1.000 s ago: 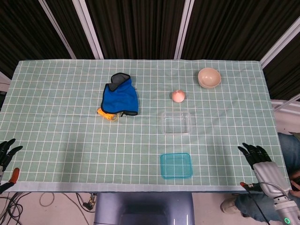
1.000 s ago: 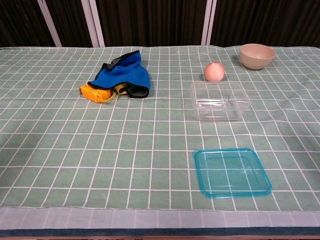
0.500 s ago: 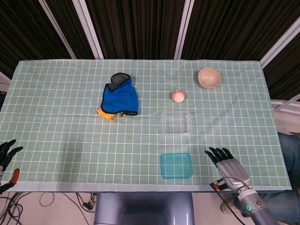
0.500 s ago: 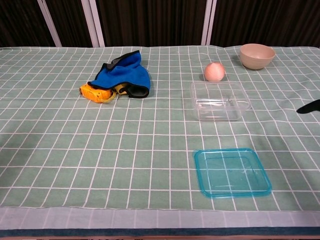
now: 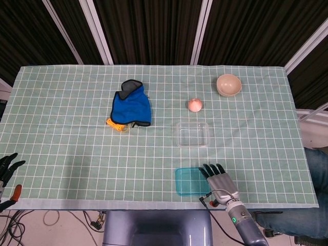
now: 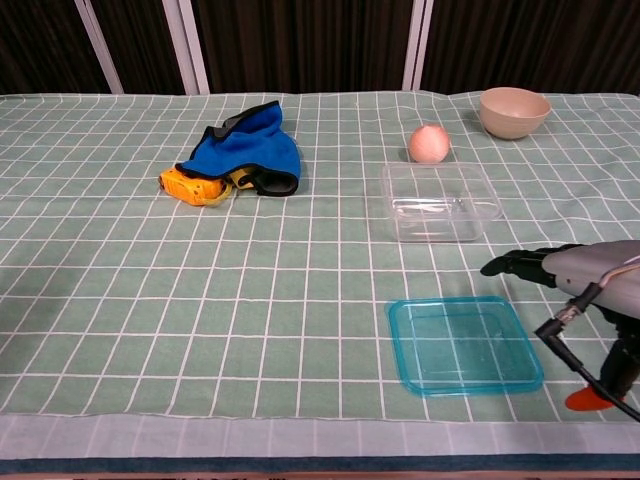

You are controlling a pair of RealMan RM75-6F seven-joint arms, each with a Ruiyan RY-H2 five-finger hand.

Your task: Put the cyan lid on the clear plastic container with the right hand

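- Cyan square plastic lid (image 5: 192,181) lies flat near the table's front edge, just in front of the clear rectangular plastic container (image 5: 192,134), the two apart.
- Right hand (image 5: 220,179), a second ago out by the cloth's right edge, now hovers at the lid's right rim, fingers spread and holding nothing; the reach is nearly over, the grasp not yet begun.
- Left hand (image 5: 7,165) stays well left of the lid, fingers apart, empty.
- Count: one lid, one container, one beige bowl (image 5: 228,85), one pink ball (image 5: 195,105), one blue cloth (image 5: 131,105) on a yellow object (image 6: 190,186).
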